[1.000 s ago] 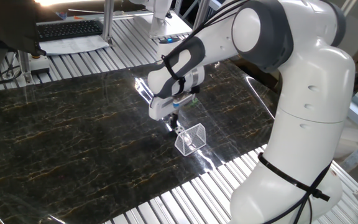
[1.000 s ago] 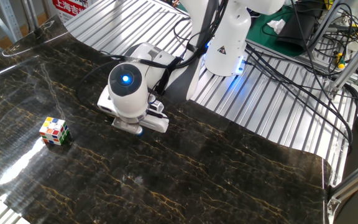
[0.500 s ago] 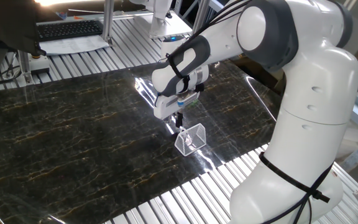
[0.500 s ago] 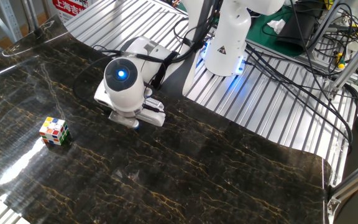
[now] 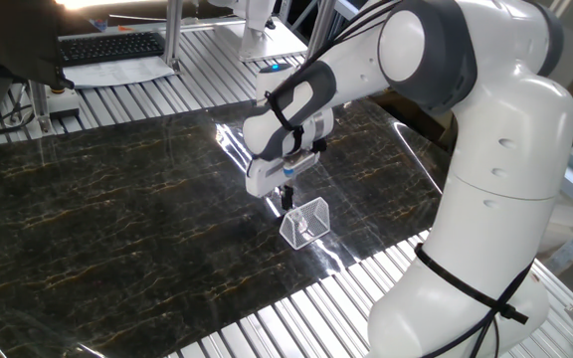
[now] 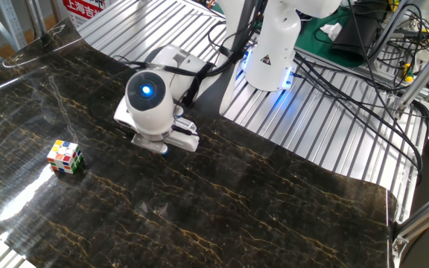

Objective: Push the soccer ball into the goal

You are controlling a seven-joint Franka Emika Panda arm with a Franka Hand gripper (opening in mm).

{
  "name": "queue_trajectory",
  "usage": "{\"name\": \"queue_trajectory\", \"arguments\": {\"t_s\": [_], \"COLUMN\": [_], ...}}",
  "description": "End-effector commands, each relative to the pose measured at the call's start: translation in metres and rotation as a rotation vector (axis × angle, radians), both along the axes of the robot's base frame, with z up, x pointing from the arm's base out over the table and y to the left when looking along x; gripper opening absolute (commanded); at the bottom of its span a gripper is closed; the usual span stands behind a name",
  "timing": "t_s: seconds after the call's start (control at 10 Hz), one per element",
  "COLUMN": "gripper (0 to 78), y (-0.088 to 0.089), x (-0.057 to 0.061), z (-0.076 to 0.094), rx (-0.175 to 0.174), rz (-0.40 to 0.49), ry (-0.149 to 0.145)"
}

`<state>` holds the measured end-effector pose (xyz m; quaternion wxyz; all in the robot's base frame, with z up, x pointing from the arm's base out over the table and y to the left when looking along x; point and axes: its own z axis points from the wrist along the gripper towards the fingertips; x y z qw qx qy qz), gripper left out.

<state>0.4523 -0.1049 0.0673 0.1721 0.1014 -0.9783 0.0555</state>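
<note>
gripper (image 5: 286,199) slightly shifted; goal (image 5: 305,221) seemingly upright

You get bright overhead light, sharp focus, and white glare streaks on the glossy dark surface (image 5: 117,219) in both views.

I count one robot arm (image 5: 466,149) with one gripper (image 5: 286,199), one wire goal (image 5: 304,221), one Rubik's cube (image 6: 65,156), one keyboard (image 5: 107,46) and one dark marble tabletop (image 5: 117,219). I cannot make out a ball.
</note>
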Motion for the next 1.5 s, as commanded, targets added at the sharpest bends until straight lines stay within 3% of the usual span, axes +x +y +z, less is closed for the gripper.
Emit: {"name": "queue_trajectory", "arguments": {"t_s": [0.1,0.6,0.8,1.2,1.5], "gripper": [0.0,0.0,0.0,0.0,0.0], "y": [0.003,0.002,0.001,0.002,0.015], "x": [0.003,0.004,0.007,0.012,0.027], "z": [0.004,0.005,0.007,0.012,0.032], "rx": [0.005,-0.015,-0.012,-0.011,-0.001], "rz": [-0.002,0.001,-0.003,-0.002,-0.019], "ry": [0.007,0.044,0.031,0.033,-0.002]}}
